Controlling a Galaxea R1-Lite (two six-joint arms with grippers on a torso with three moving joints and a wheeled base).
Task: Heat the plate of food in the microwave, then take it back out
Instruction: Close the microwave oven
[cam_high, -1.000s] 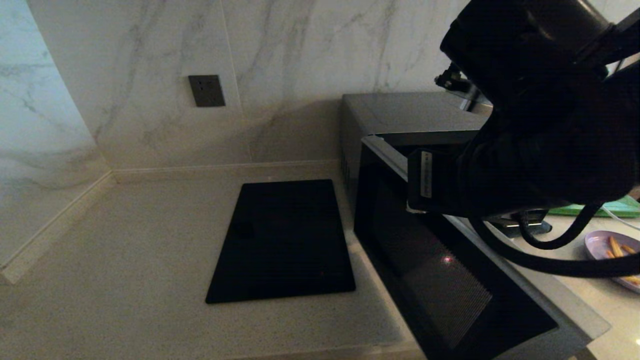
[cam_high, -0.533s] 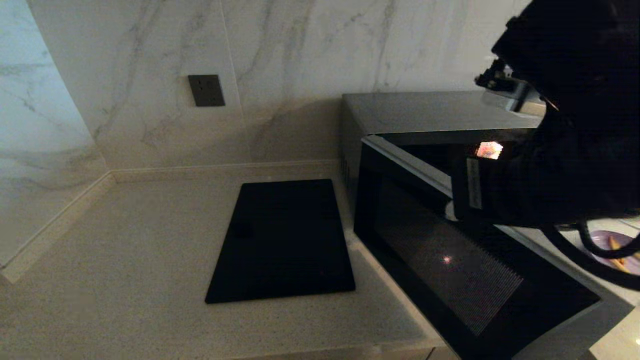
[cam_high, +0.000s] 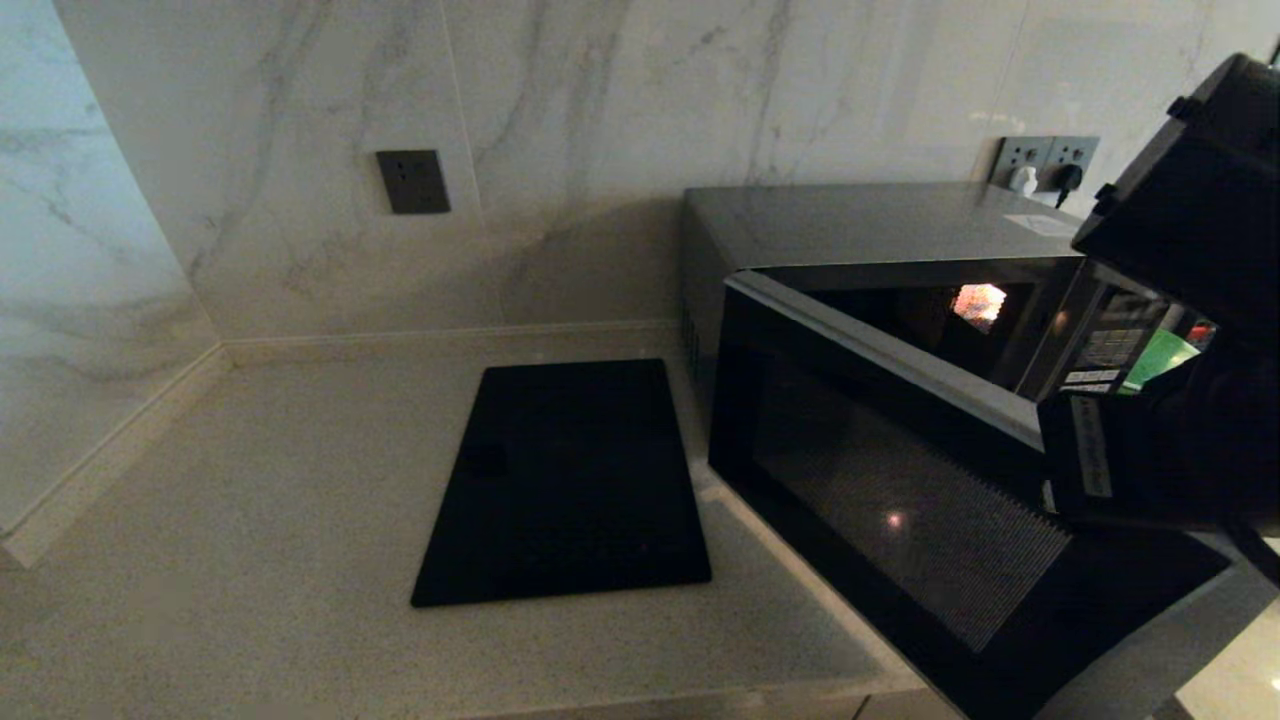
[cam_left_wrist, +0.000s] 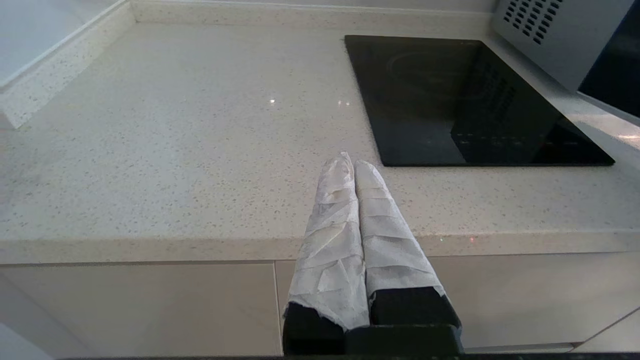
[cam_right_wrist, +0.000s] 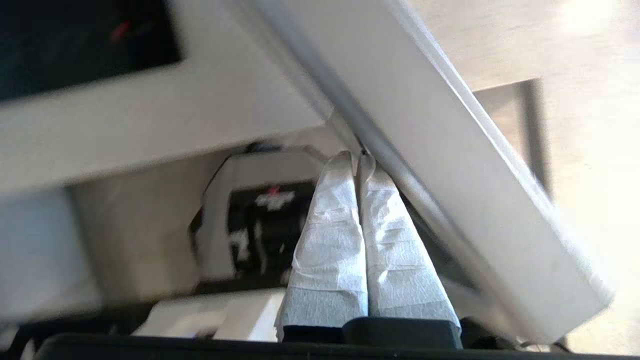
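So you've got a pale speckled countertop (cam_high: 250, 480) running into a marble-look wall (cam_high: 600, 100) with a dark outlet plate (cam_high: 413, 181) on it. Far left and out at the near edge, your left gripper (cam_left_wrist: 354, 162) just hangs off the counter front, wrapped fingers pressed together, nothing in them. Next over, the flat black slab (cam_high: 570, 480) lies on the counter. Right of that sits the microwave (cam_high: 860, 215), door (cam_high: 900, 520) swung out toward you, interior light glowing. Your right gripper (cam_right_wrist: 356, 159) is at the door's free edge on the far right, fingers pinched together, tips against the door's edge. Can't see the plate anywhere.
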